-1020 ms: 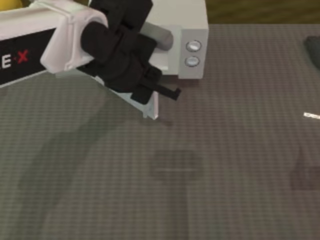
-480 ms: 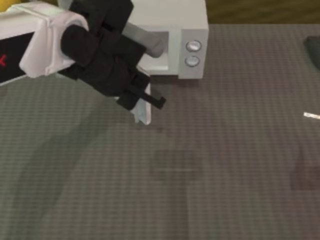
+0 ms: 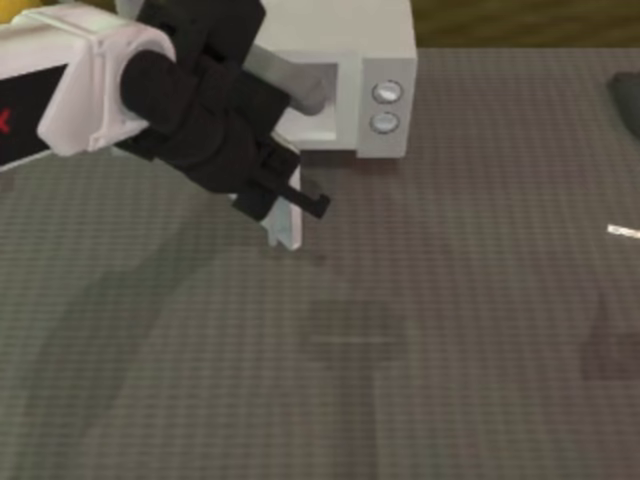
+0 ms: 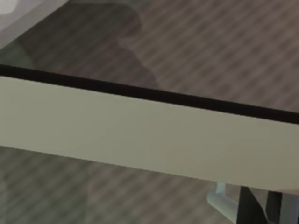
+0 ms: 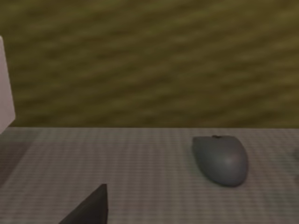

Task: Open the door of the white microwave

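Note:
The white microwave (image 3: 385, 55) stands at the back of the table, its two silver knobs (image 3: 386, 93) facing forward and its cavity (image 3: 312, 100) exposed. The door (image 3: 290, 228) is swung out toward the table's front left, and only its white free edge shows under my arm. My left gripper (image 3: 300, 197) is shut on the door's handle at that free edge. In the left wrist view the door's edge (image 4: 140, 135) crosses as a wide pale band, with the pale handle (image 4: 218, 200) and dark fingers (image 4: 247, 212) beside it. My right gripper (image 5: 91, 210) is parked off to the right.
A grey computer mouse (image 5: 219, 158) lies on the table ahead of the right wrist camera, and its dark edge (image 3: 627, 100) shows at the top view's far right. An olive wall (image 5: 149, 60) lies behind the table.
Over the last second my left gripper moved left and pulled the door's free edge with it, swinging the door wider. Almost nothing has shifted in the last half second.

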